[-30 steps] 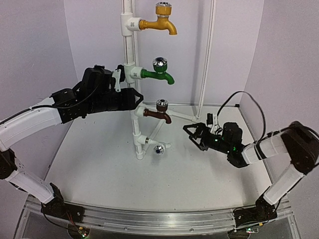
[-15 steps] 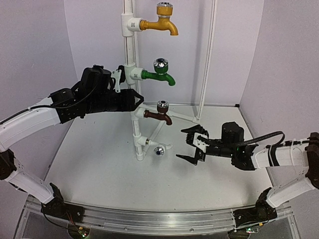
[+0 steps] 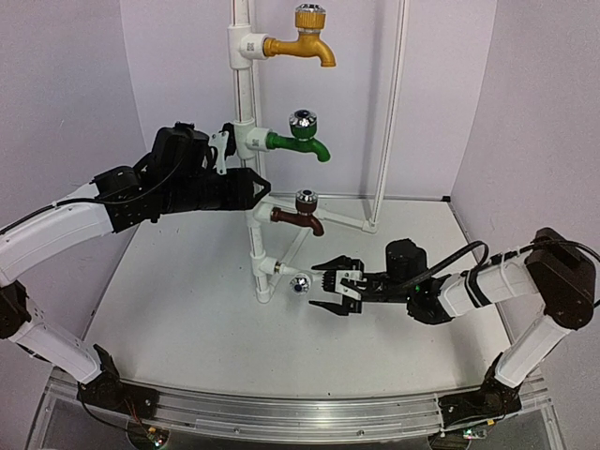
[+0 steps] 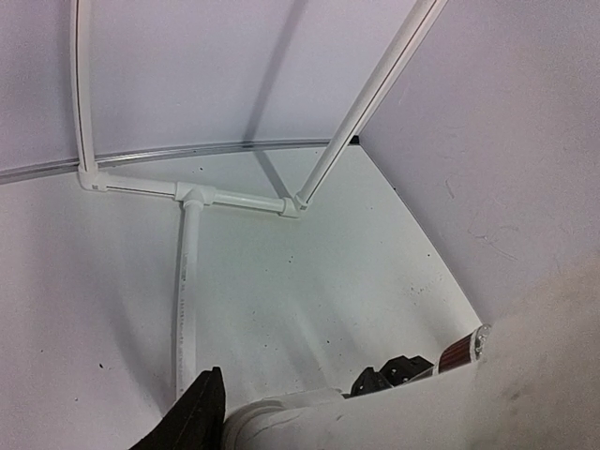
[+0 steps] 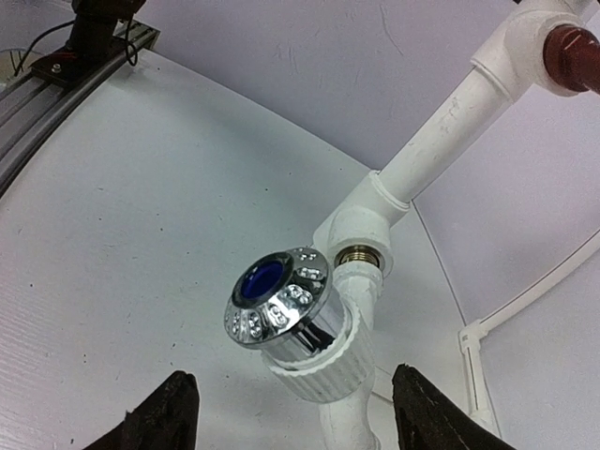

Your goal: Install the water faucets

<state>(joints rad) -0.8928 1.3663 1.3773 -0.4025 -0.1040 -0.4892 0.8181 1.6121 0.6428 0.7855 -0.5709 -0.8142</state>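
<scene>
White faucet just beyond spread right jaws, seemingly apart.

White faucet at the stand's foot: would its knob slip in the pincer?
The white faucet has a polished chrome knob, probably slippery; the ribbed collar below should grip better. Threaded into the fitting, it likely turns, not lifts.

White faucet looked like smooth plastic with a ribbed collar, and its knob was mirror-shiny chrome around a glossy blue insert. Pipe was white plastic, kinda scuffed and only dully shiny, with a brassy metal ring at the joint. Brown faucet was glossy. Table was matt white and speckled. Right fingers were matt black. Near rail was brushed metal.
</scene>
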